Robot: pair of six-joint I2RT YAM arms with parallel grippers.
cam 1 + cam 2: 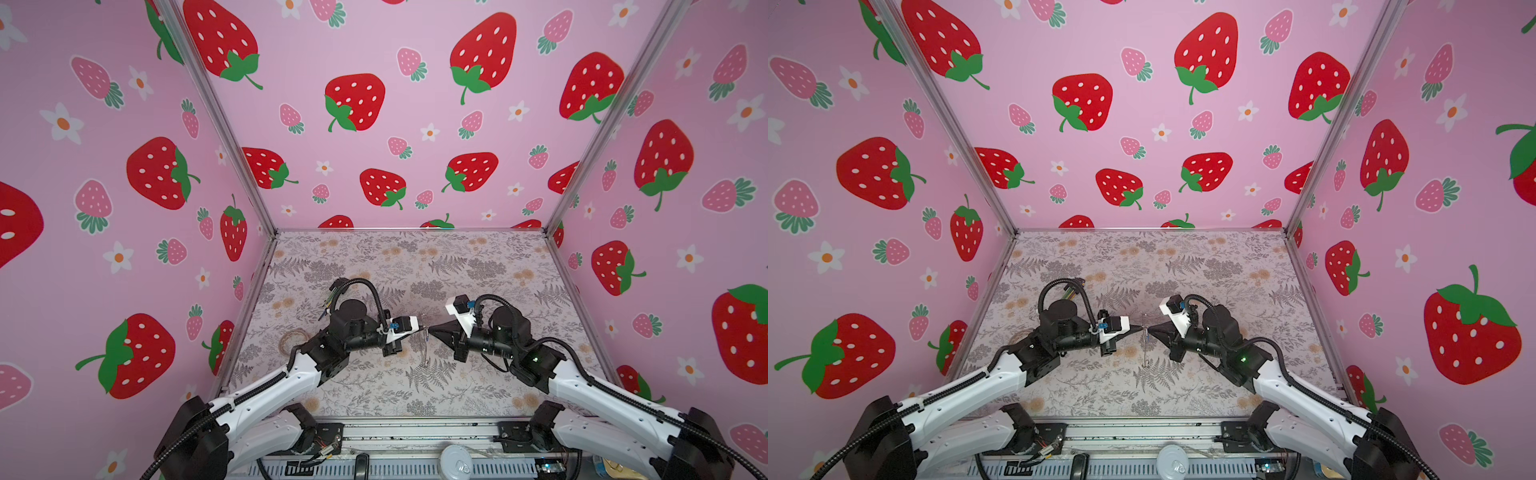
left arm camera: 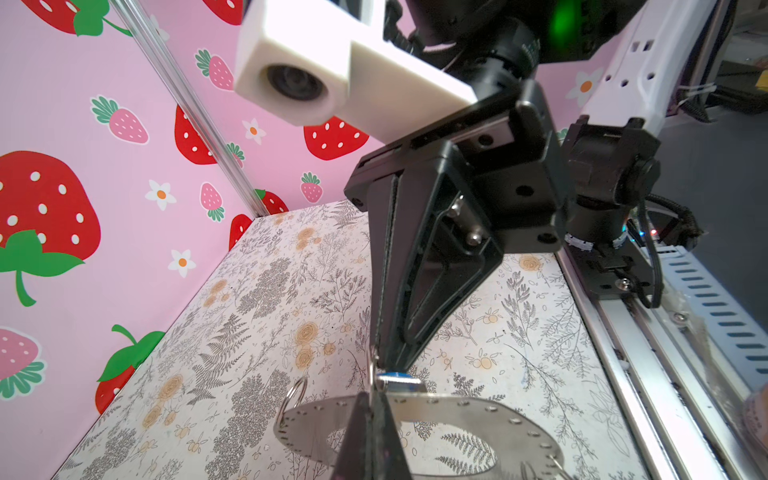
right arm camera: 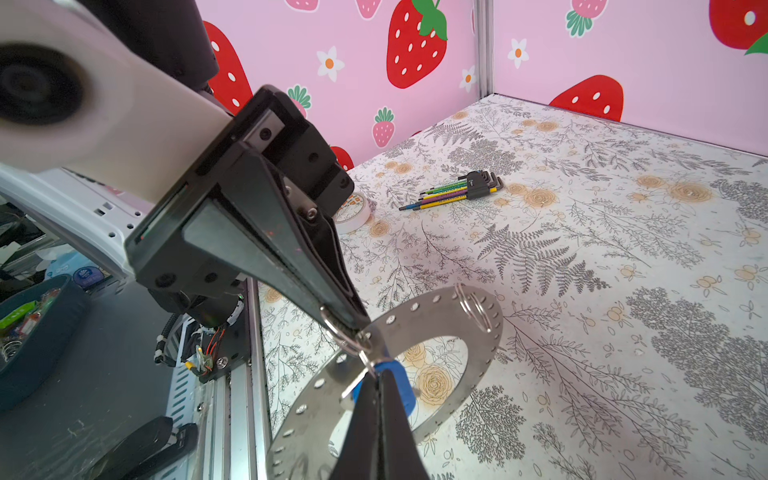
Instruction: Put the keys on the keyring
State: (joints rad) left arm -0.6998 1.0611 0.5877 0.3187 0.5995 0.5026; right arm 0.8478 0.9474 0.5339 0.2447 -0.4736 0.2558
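The keyring [image 3: 436, 309] hangs tilted, clear of the bench [image 3: 602, 257], between the two arms; the left hand [image 3: 353, 326], pressed together, pinches the keyring by the small wire loop [image 3: 341, 333] at its rim; the right hand [image 3: 377, 376], also pressed together, pinches that same loop, with the key's blue head just behind its fingertips, over the keyring's hole; whether key and loop touch is hard to say; hex keys [image 3: 457, 191] lie well beyond the keyring.
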